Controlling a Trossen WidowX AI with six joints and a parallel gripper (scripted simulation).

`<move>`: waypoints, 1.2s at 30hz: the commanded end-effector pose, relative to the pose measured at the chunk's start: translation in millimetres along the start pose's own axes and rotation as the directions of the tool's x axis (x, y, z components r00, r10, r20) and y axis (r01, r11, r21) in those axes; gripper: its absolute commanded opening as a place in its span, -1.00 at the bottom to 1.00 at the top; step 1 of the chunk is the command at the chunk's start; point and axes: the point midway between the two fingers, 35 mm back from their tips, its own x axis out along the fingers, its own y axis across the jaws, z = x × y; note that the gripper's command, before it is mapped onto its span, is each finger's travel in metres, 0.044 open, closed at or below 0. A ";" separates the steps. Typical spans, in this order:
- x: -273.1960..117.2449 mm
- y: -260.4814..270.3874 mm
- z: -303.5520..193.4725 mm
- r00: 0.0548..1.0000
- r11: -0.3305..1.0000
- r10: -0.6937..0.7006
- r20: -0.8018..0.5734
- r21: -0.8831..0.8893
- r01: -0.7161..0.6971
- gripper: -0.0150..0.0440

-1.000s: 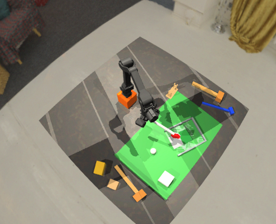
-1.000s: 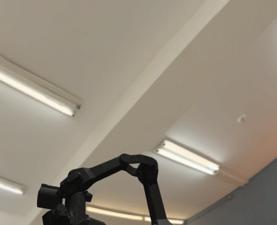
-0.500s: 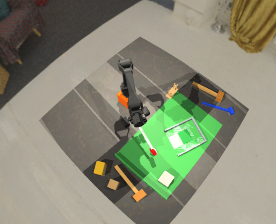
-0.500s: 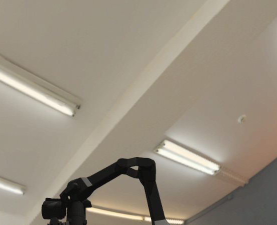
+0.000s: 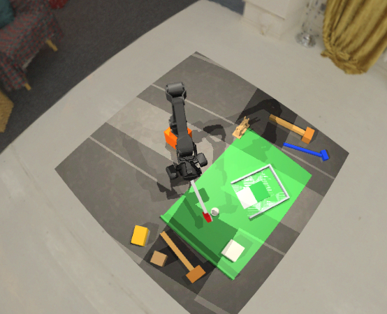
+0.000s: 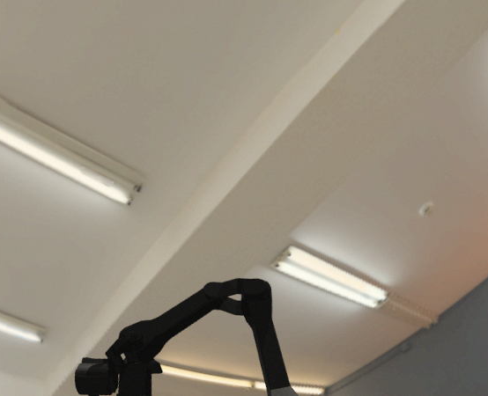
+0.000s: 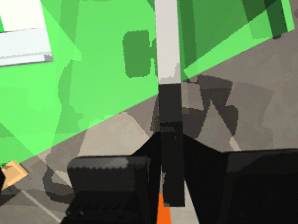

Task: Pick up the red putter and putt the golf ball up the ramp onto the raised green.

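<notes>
The exterior view shows only ceiling and arm; the wrist view cuts off the putter's head. The gripper [image 5: 191,176] pinches the red putter [image 5: 200,200] by its black grip, its red head beside the golf ball [image 5: 214,211] on the green mat [image 5: 281,174] toward the worktop's near edge.

No readable text, labels, brands, numbers or signs in any view.

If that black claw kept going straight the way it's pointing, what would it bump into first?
The gripper, shut on the red putter, points down along the shaft, so it would probably meet the green mat near the golf ball; depth is unclear.
</notes>
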 end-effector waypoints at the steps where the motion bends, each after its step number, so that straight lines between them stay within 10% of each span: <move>1: 22.8 -0.2 -2.1 1.000 1.000 0.000 -0.011 0.008 0.000 -0.49; 36: 53.2 0.5 -3.6 1.000 1.000 0.003 -0.012 0.002 -0.002 -0.49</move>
